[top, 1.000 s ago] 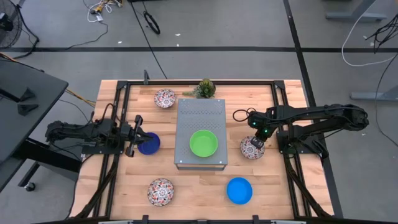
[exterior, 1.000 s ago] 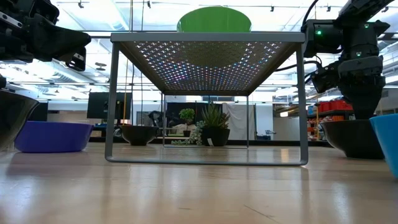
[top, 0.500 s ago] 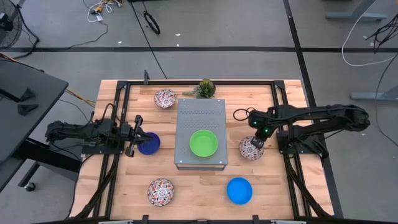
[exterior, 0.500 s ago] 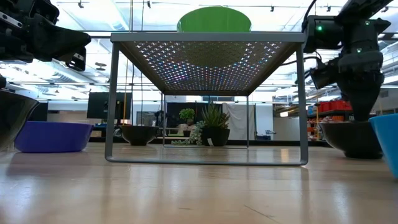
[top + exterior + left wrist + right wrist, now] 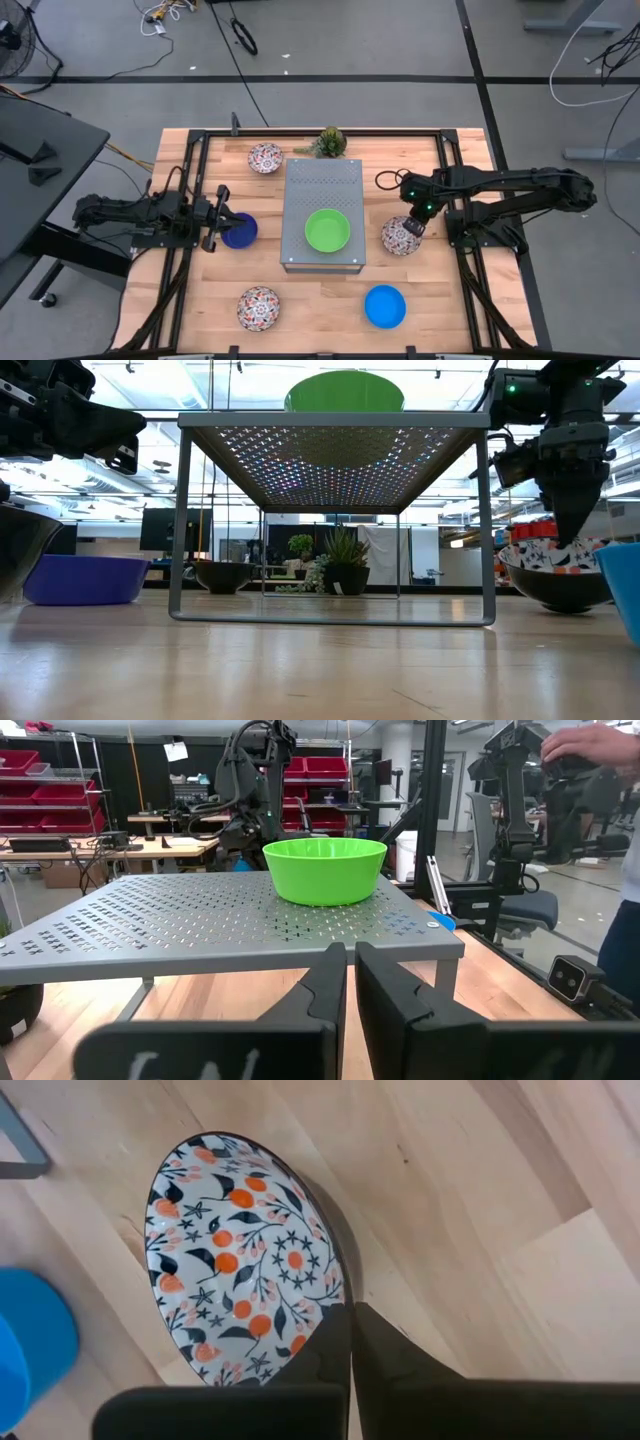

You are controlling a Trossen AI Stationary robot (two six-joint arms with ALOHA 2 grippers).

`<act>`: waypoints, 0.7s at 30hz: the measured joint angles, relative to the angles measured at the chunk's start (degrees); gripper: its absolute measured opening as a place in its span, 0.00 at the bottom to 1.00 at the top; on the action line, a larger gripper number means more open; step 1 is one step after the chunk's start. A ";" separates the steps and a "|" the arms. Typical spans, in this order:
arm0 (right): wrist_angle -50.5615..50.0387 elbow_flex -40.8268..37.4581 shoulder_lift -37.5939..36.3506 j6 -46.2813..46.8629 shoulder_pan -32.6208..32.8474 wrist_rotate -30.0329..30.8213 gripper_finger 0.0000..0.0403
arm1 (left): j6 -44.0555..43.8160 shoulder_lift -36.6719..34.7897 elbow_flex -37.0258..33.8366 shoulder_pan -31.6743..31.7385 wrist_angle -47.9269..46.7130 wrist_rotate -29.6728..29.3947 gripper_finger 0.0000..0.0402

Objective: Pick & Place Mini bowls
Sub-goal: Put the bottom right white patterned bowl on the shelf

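The right gripper is clamped on the rim of a floral bowl, fingers pinched together with the thin wall between them. The bowl is seen tipped, the gripped edge raised and its mouth facing partly sideways rather than straight up; being round, no long axis can be told. It is just beside the grey box, on the side toward the right arm. On the box top, just across from the gripper, the green bowl sits upright, mouth up. Nearer the front edge of the table from the gripper, the light blue bowl lies mouth up.

Across the box, the left gripper is held level above the table with fingers nearly together and nothing between them; the dark blue bowl is just beside it. A second floral bowl rests nearer the front on that side, a third at the back near the plant.
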 joint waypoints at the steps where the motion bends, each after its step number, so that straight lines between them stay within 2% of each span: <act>1: -0.03 0.00 0.00 -0.03 0.00 -0.02 0.00 | 0.00 0.00 0.00 0.00 0.00 0.02 0.07; 21: -0.16 1.57 -4.98 -0.16 0.02 -4.33 0.00 | 0.00 -0.02 0.00 0.00 0.00 0.00 0.07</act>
